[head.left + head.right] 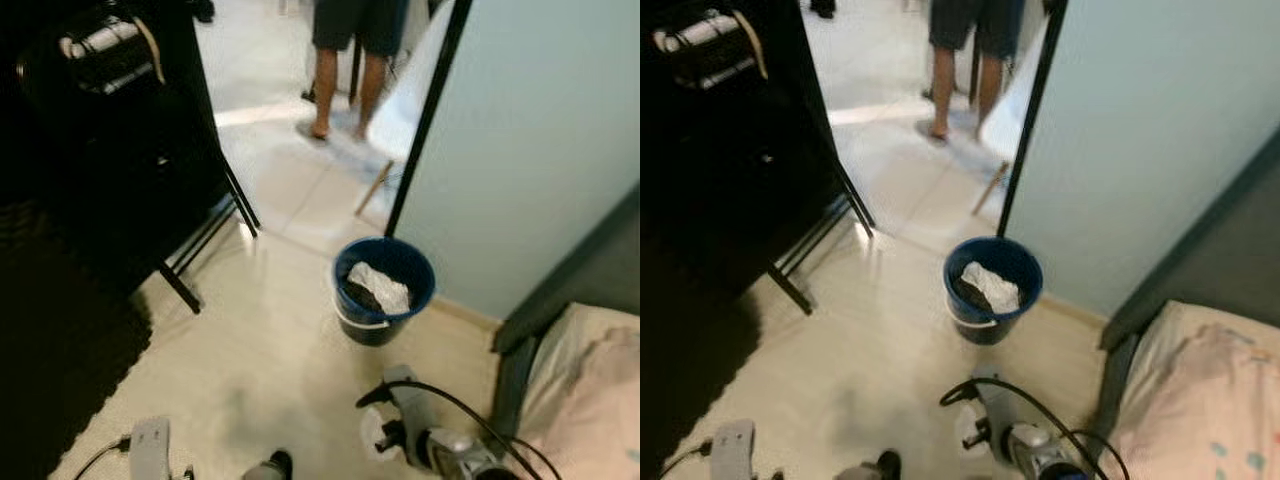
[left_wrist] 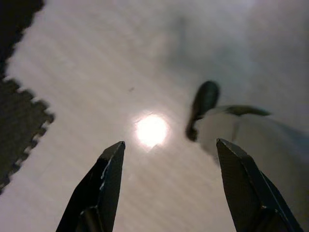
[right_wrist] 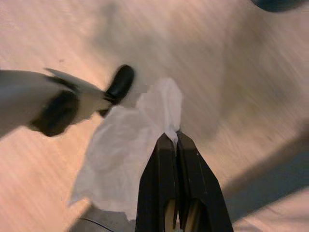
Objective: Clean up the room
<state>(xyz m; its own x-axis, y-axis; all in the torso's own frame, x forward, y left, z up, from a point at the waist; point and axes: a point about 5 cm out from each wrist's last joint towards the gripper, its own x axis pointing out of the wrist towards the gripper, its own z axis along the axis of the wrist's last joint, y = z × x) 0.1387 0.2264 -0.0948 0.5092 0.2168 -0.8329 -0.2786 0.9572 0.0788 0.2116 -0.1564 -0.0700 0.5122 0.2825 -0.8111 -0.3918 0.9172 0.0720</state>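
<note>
Right now my right gripper point(image 3: 176, 137) is pinched tight on a white tissue point(image 3: 130, 145) hanging low over the floor; the blue bucket point(image 1: 384, 290) stands ahead of it. My left gripper point(image 2: 169, 150) hangs with fingers apart.

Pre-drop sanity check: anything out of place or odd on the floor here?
Nothing spilled or damaged. The blue bucket stands upright on the floor, already holding crumpled white paper. The right gripper is shut on a white tissue. A person stands in the doorway beyond the bucket.

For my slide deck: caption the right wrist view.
Right gripper shut on a white tissue, hanging above the pale floor.
</note>
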